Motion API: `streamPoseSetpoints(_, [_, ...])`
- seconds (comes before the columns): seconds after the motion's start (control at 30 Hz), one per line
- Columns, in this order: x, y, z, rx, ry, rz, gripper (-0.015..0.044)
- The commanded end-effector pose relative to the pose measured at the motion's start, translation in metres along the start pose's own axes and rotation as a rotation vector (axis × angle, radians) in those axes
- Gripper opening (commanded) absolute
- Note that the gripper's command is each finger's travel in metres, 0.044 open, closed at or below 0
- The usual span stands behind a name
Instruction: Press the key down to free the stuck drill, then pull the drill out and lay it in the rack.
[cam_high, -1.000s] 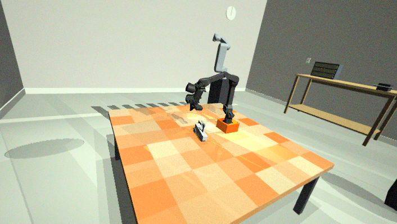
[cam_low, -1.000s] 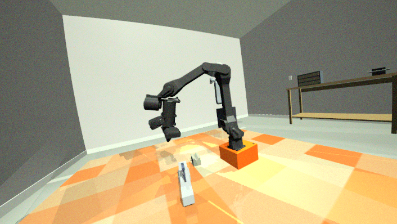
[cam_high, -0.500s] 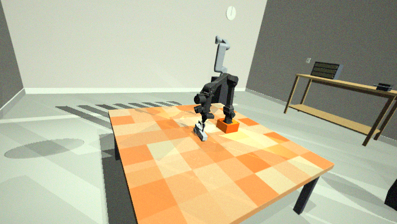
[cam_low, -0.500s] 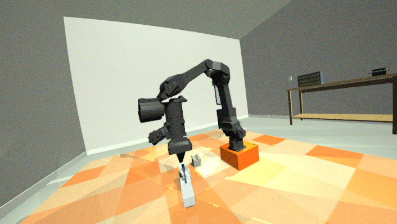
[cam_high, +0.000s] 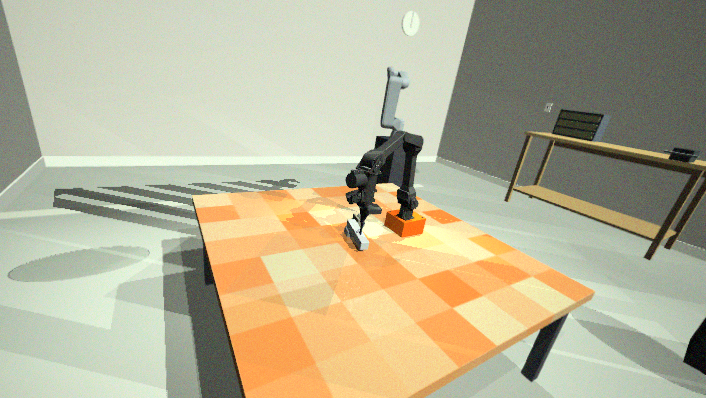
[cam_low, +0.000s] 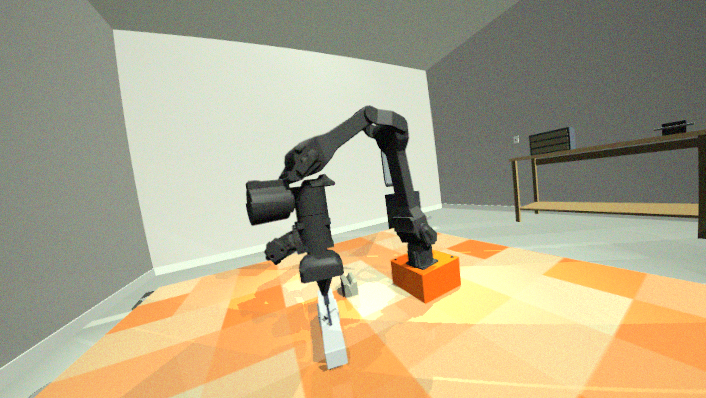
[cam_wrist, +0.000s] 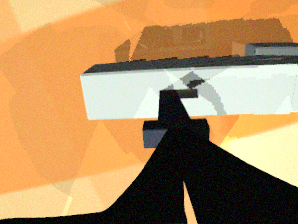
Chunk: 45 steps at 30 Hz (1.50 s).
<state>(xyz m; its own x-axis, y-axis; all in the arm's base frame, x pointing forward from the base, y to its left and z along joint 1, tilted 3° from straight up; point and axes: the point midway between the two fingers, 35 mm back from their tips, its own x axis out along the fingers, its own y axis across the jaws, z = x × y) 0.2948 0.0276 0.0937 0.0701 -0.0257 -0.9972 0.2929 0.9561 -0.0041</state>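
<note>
Where my claw (cam_high: 362, 231) (cam_low: 329, 322) (cam_wrist: 177, 137) points down, shut on nothing: one pale block (cam_high: 363, 244) (cam_low: 334, 345) (cam_wrist: 117, 97), directly beneath, nearer the table's (cam_high: 360, 320) (cam_low: 500, 350) (cam_wrist: 35, 125) far edge, long axis running towards the near edge; key presumably there, contact unclear.

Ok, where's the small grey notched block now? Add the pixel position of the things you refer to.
In the exterior view, the small grey notched block (cam_low: 349, 287) sits between the long white block (cam_low: 335, 345) and the orange base (cam_low: 425, 285).
</note>
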Motion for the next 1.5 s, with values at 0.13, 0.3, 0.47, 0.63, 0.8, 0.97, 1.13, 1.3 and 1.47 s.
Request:
streamPoseSetpoints(0.13, [0.005,0.001,-0.002,0.005,0.007,0.002,0.0000])
streamPoseSetpoints(0.3, [0.008,0.000,0.000,0.005,0.007,0.002,0.0000])
streamPoseSetpoints(0.47, [0.010,-0.001,0.001,0.005,0.007,0.002,0.0000])
streamPoseSetpoints(0.63, [0.011,-0.001,0.002,0.005,0.007,0.002,0.0000])
streamPoseSetpoints(0.8, [0.013,-0.001,0.000,0.005,0.007,0.002,0.0000])
streamPoseSetpoints(0.97, [0.015,-0.002,-0.001,0.005,0.007,0.002,0.0000])
streamPoseSetpoints(1.13, [0.016,-0.002,-0.003,0.005,0.007,0.002,0.0000])
streamPoseSetpoints(1.3, [0.018,-0.002,-0.004,0.005,0.007,0.002,0.0000])
streamPoseSetpoints(1.47, [0.020,-0.002,-0.005,0.005,0.007,0.002,0.0000])
